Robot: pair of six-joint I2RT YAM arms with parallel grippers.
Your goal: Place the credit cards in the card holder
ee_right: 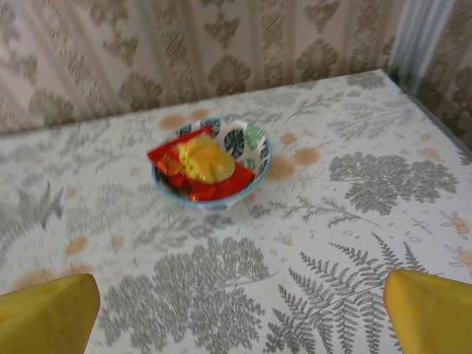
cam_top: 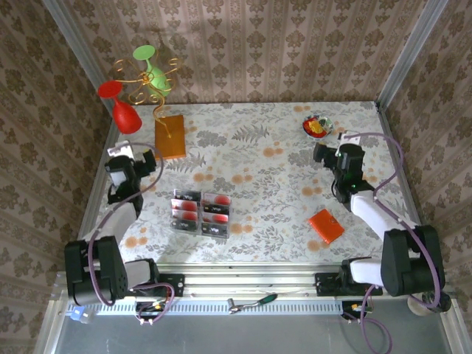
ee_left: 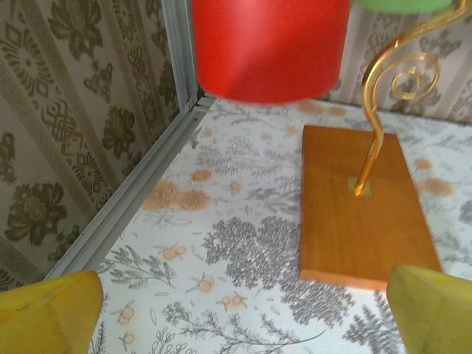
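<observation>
On the counter's near middle: the credit cards (cam_top: 200, 214) lie in two side-by-side columns, between the two arms and nearer the left one.
Card holder's place: the card holder (cam_top: 326, 226) lies flat on the right, just beside the right arm's forearm and well apart from the cards.
Card axis: each card's long side runs roughly left to right across the counter, and the group is turned slightly.
Card layering: they seem to overlap, but how they are layered is too small to tell.
Holder axis: its long side runs diagonally, from back-left to near-right, with the orange outside up, so it looks folded shut.
Card handling (judged): thin, stiff, light and slick; lying flat they give little to pinch, so take the top card across its short width at an exposed edge.
Holder handling (judged): light and pliable, likely to skid when pushed, so one arm should pin or spread it while the other feeds a card.
Left jaws: wide apart and empty, aimed at the wooden block (ee_left: 361, 210) with its gold wire, away from the cards.
Right jaws: wide apart and empty, facing the patterned bowl (ee_right: 254, 158) at the back right.
</observation>
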